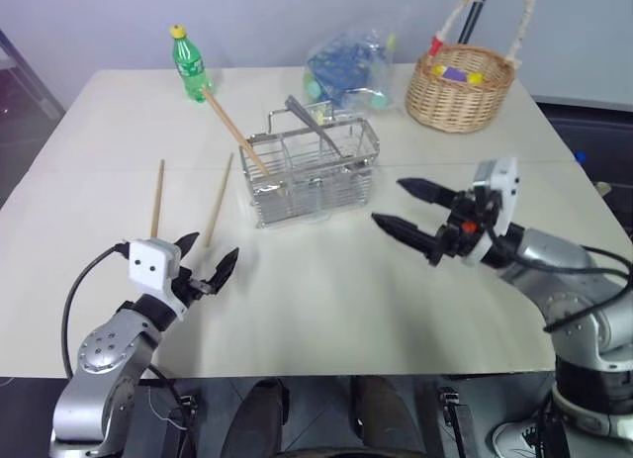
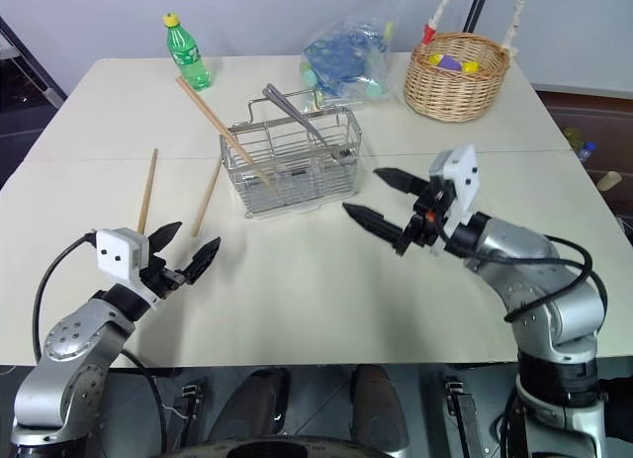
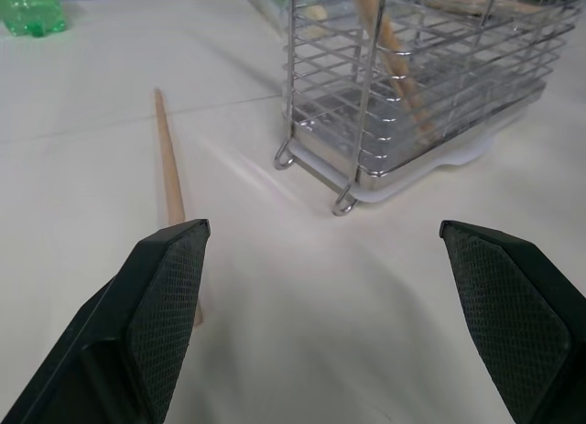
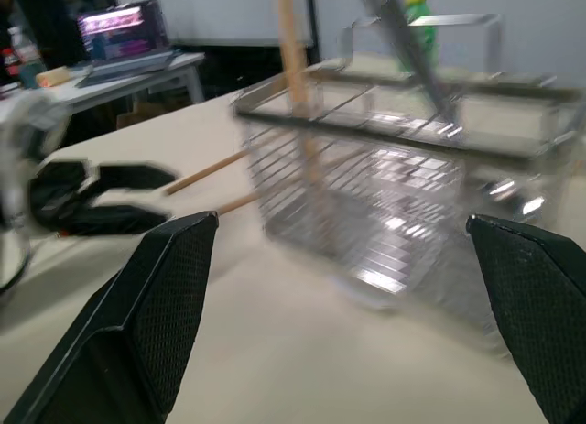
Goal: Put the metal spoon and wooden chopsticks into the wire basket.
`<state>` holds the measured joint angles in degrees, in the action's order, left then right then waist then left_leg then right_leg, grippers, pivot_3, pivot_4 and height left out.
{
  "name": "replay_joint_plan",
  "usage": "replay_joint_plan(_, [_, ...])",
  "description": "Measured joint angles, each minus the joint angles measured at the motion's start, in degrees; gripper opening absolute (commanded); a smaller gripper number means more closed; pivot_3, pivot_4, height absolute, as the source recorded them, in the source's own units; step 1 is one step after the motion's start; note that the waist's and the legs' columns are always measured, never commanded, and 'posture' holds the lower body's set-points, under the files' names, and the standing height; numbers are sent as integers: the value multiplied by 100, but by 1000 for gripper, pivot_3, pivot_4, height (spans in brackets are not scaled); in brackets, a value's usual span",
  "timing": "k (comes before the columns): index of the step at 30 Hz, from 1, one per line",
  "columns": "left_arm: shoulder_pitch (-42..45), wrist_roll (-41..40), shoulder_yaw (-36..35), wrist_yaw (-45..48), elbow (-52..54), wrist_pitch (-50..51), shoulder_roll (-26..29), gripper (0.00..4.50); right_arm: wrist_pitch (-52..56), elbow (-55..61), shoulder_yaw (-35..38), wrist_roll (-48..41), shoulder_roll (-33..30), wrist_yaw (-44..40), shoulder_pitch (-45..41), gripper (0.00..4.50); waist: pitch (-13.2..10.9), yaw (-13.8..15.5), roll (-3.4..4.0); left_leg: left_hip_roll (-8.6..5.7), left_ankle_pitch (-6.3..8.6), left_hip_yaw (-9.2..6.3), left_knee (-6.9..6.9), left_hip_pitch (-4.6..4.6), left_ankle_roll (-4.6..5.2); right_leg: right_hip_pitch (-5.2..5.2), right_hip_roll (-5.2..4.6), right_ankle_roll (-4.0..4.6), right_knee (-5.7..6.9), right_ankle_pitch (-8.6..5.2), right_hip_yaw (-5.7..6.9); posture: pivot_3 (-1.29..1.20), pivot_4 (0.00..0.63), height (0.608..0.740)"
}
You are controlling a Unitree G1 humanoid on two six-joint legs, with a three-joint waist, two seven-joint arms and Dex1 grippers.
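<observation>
Left gripper (image 1: 211, 268): spread wide, empty, near two wooden chopsticks (image 1: 218, 200) lying flat on the table (image 1: 326, 300).
Right gripper (image 1: 404, 209): spread, empty.
Wire basket (image 1: 315, 171): holds metal spoon (image 1: 313, 123) and one chopstick.
Advice: pinch one stick mid-length, squarely.

Looks like a lab or test room, not a home. A plain pale bench (image 1: 326, 300) stands against a bare light wall, with dark flooring at its sides. A loose mix of props sits on it: green bottle (image 1: 189, 62), wicker basket (image 1: 461, 85), plastic bag (image 1: 348, 67). Right wrist view: a side table (image 4: 137, 76) carrying a lit screen (image 4: 119, 26).
</observation>
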<state>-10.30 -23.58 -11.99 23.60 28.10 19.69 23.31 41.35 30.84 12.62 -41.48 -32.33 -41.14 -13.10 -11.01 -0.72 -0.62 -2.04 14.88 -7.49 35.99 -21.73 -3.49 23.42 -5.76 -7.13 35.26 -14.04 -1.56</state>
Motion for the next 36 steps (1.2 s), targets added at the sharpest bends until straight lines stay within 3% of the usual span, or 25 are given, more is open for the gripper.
replay_joint_plan(11, [428, 425, -21, -444, -467, -67, -150, 4260, -1360, 128, -404, 696, -551, -870, 526, 4459, 3, 10, -5, 0, 0, 0, 2, 3, 1, -9, 0, -11, -5, 6, 4, 0, 150, 740])
replay_joint_plan(23, [1440, 896, -25, -954, -1318, -126, -333, 4260, -2187, -552, -854, 1317, -487, -1090, 701, 4459, 4, 8, -10, -1, 0, 0, 4, 9, 0, -12, 0, -15, -3, 8, 5, 0, 150, 740])
replay_joint_plan(36, [3585, 1271, 29, -2011, -2354, 2043, -227, 4260, -2221, -584, -946, 1374, -413, -849, 713, 4459, 0, -6, -19, -3, 0, -6, 3, 11, 0, -15, 1, -33, -1, 17, 8, 0, 150, 740])
